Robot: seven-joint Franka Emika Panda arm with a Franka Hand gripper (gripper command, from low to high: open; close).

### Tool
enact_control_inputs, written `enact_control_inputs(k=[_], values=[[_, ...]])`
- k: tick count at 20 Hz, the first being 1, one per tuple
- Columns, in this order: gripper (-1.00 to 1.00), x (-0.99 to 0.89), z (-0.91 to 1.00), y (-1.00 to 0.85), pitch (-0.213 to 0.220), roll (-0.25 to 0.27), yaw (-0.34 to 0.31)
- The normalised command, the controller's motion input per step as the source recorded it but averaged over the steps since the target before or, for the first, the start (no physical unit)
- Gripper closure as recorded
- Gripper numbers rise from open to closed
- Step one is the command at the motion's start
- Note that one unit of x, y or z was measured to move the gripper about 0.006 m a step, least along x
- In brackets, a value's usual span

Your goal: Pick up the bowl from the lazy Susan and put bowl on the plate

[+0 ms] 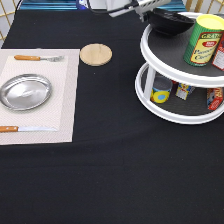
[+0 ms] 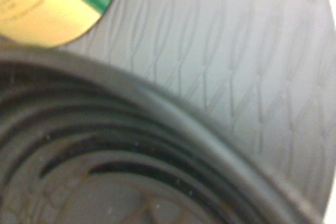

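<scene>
The black bowl (image 1: pixel 170 22) sits at the back of the lazy Susan's (image 1: pixel 150 60) top tier, at the exterior view's top right. My gripper (image 1: pixel 146 12) reaches in from the exterior view's top edge and is at the bowl's left rim. The wrist view shows the bowl's ribbed inner wall and rim (image 2: pixel 112 165) very close, over the dark grey shelf surface (image 2: pixel 247 75). The silver plate (image 1: pixel 25 91) lies empty on a pale placemat (image 1: pixel 67 100) at the exterior view's left, far from the gripper.
A green and yellow can (image 1: pixel 203 40) stands on the top tier right of the bowl, and shows in the wrist view (image 2: pixel 45 20). Small cans and boxes (image 1: pixel 161 92) fill the lower tier. A wooden coaster (image 1: pixel 95 54), a fork (image 1: pixel 37 58) and a knife (image 1: pixel 25 129) lie near the plate.
</scene>
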Motion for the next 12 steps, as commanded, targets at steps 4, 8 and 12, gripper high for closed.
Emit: enact_control_inputs(k=[4, 8, 12], values=[[1.00, 0.35, 0.69, -0.38, 0.166, 0.022, -0.152], [1.00, 0.51, 0.48, -0.34, 0.187, 0.002, -0.161], [1.00, 0.60, 0.10, -0.35, 0.134, -0.012, -0.181]])
